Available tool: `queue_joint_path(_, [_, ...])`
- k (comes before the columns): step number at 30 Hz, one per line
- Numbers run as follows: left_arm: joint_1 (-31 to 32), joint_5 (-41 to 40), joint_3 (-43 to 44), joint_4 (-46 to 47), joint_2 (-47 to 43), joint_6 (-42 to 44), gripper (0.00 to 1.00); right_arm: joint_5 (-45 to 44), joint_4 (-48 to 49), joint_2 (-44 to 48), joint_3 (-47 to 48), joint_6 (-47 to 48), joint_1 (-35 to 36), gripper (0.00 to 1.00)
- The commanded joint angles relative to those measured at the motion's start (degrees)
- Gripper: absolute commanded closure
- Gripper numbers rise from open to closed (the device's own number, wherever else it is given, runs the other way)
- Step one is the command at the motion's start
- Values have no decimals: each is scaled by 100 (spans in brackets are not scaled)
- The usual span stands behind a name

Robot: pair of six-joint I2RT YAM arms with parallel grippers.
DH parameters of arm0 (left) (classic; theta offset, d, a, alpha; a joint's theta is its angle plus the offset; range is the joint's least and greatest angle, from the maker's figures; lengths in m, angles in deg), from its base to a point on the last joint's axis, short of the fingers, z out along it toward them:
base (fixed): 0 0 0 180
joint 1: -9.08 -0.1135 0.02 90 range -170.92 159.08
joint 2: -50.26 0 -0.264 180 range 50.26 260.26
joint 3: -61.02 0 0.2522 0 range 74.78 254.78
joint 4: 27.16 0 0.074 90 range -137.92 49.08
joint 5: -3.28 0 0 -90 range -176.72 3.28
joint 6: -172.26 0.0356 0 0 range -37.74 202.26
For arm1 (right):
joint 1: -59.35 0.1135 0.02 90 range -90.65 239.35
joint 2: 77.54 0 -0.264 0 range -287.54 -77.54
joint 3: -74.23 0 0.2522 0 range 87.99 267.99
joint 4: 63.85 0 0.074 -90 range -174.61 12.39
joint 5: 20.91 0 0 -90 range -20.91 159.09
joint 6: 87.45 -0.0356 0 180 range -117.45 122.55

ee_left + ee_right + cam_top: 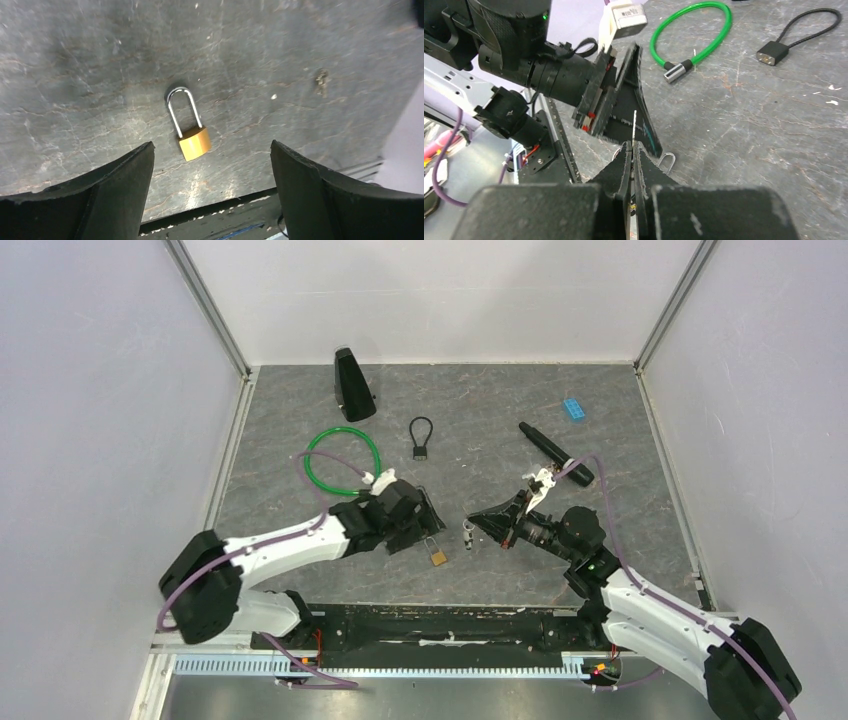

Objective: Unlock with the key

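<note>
A dark grey, stone-patterned table point(600, 510) fills the floor of a white-walled booth with aluminium corner posts, and the two arm bases sit at its near edge.

Nearest the bases, the brass padlock point(438, 553) lies flat on the table. In the left wrist view its silver shackle points away from the near edge. The left gripper point(415, 525) hangs just above and beside it. Its black fingers point(115, 190) are spread wide, and the padlock body point(195, 142) shows in the gap between them, touched by neither.

Just to the right, the right gripper point(478, 523) points toward the left one, with a small space between their tips. Its fingers point(616, 172) are pressed together on the key point(634, 125), whose thin blade sticks out beyond the tips. Small wire loops show at either side of the fingertips, and from above a bit of metal hangs beneath them.

Further back, a green cable loop point(343, 462) lies behind the left arm, and a small black cable lock point(421, 437) sits near it to the right. A black cylindrical tool point(555, 453) lies behind the right gripper. Furthest back are a black wedge-shaped object point(352, 385), standing near the rear wall, and a small blue block point(573, 408).
</note>
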Motion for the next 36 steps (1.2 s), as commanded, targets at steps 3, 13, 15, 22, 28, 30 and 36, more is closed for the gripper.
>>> queue_joint_path(3, [452, -232, 1049, -1082, 1023, -471, 16, -274, -476, 316, 93, 614, -50, 100])
queue_joint_path(13, [689, -344, 1501, -1653, 1850, -1015, 29, -399, -775, 601, -11, 881, -113, 100])
queue_joint_path(15, [691, -360, 1476, -1655, 1893, -1095, 30, -432, -799, 645, -48, 919, -124, 100])
queue_joint_path(22, [696, -480, 1775, -1786, 2310, -1064, 37, -479, -829, 724, -107, 939, -142, 100])
queue_joint_path(28, [696, -482, 2016, -2019, 2580, -1063, 45, -614, -918, 918, -180, 1016, -164, 100])
queue_joint_path(30, [698, -492, 1971, -2027, 2604, -1127, 48, -639, -873, 1013, -253, 1005, -164, 100])
queue_joint_path(36, [691, -356, 2108, -2154, 2878, -1140, 50, -630, -681, 1140, -451, 876, -173, 100])
